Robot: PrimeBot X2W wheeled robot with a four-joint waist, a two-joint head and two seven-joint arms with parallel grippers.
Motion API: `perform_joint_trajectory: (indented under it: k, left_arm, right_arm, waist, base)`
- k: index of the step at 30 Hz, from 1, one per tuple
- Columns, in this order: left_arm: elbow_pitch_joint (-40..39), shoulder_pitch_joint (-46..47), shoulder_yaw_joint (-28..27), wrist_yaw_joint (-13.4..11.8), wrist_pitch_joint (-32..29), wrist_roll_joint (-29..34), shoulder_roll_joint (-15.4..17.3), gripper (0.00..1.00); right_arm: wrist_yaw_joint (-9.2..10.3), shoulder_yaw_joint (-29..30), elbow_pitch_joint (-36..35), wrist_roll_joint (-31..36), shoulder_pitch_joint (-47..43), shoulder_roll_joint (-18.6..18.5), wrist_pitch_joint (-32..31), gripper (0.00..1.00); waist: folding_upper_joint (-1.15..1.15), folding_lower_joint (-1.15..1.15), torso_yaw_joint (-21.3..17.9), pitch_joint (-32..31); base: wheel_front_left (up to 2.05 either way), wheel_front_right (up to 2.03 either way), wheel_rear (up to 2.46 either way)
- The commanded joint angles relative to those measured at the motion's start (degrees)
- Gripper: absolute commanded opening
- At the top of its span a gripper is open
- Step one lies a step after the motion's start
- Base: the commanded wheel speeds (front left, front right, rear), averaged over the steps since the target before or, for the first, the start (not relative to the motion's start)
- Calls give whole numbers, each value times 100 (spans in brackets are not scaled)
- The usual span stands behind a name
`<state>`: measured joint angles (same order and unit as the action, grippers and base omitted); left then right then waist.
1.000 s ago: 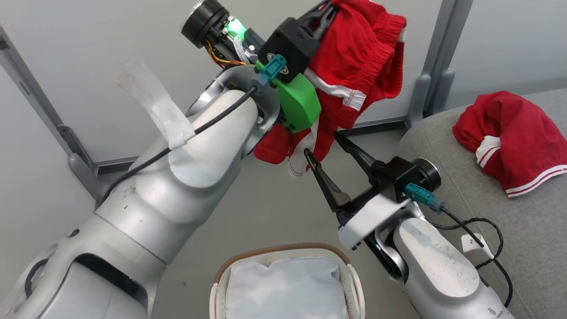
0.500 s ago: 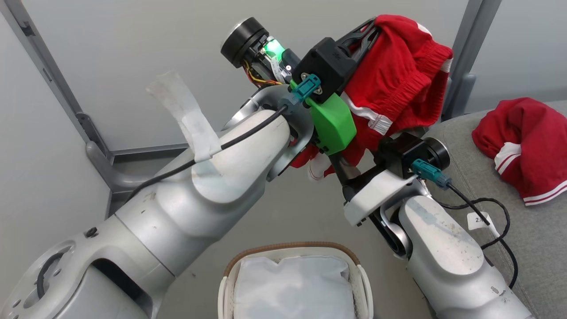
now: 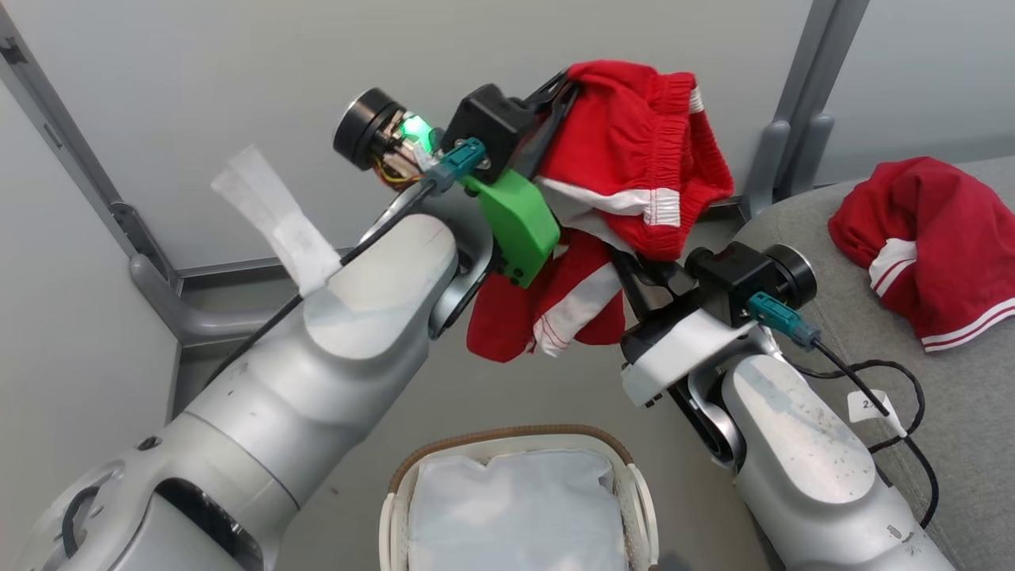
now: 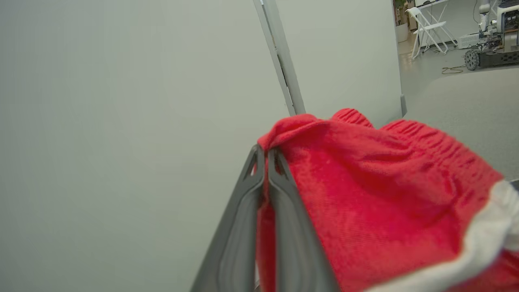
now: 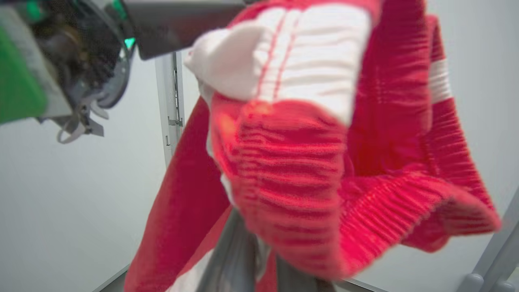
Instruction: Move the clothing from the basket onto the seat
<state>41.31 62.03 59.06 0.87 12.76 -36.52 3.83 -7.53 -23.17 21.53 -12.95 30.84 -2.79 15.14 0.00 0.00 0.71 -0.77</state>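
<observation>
Our left arm raised high, left gripper [image 3: 564,83] clamped on clothing [image 3: 626,143]; right gripper [image 3: 630,274] beneath, fingers buried in fabric, closed on it.

red garments [image 3: 634,151] [image 3: 936,238]: 2, possibly 3 | basket [image 3: 507,434]: 1 | seat [image 3: 975,412]: 1

Setting: robotics lab test bay. Plain grey partition panels [image 3: 198,95] on metal posts [image 4: 279,56] wall it in. Past them lies open floor with a white folding chair [image 4: 425,24], a wheeled machine [image 4: 492,54] and a loose cable [image 4: 450,69].
</observation>
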Motion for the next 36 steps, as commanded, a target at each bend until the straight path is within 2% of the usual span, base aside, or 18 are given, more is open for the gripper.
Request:
perform_joint_trajectory:
  k: [1,3,4,6,7,8,9,17,26,36]
  left_arm:
    - [67,-167,-69,67,47,-133,46,0]
    - [122,-311,-136,127,101,-221,79,2]
    - [148,-388,-154,166,124,-262,98,23]
    - [194,-563,-157,230,167,-286,152,33]
    - [201,-652,-179,250,201,-295,177,46]
    - [186,-723,-204,268,209,-294,196,82]
    - [172,-832,-249,269,227,-308,216,100]
    - [-584,-1892,-995,156,244,54,367,100]
    - [-1130,-3410,-1734,328,239,598,194,100]
    - [-1203,-4151,-2089,527,239,1180,7,100]
  right_arm:
    - [8,43,-72,58,-125,-20,1,0]
    - [7,101,-165,102,-144,-20,1,0]
    - [8,126,-203,118,-158,-20,1,0]
    - [8,174,-264,182,-214,-20,1,0]
    - [8,207,-297,215,-235,-20,1,0]
    - [7,231,-325,242,-241,-20,1,0]
    - [7,265,-364,269,-241,-20,1,0]
    - [8,475,-553,400,-330,-21,1,0]
    - [7,795,-631,544,-489,-19,1,0]
    - [7,1074,-662,687,-677,-20,1,0]
  waist:
    - [0,0,-33,22]
    - [0,0,-49,34]
    - [0,0,-55,39]
    - [0,0,-69,51]
    - [0,0,-75,60]
    - [0,0,-80,65]
    - [0,0,-86,72]
    - [0,0,-107,125]
    - [0,0,-104,156]
    - [0,0,-159,172]
  base:
    - [0,0,0]
    - [0,0,0]
    - [0,0,0]
    - [0,0,0]
    - [0,0,0]
    - [0,0,0]
    - [0,0,0]
    - [0,0,0]
    - [0,0,0]
    - [0,0,0]
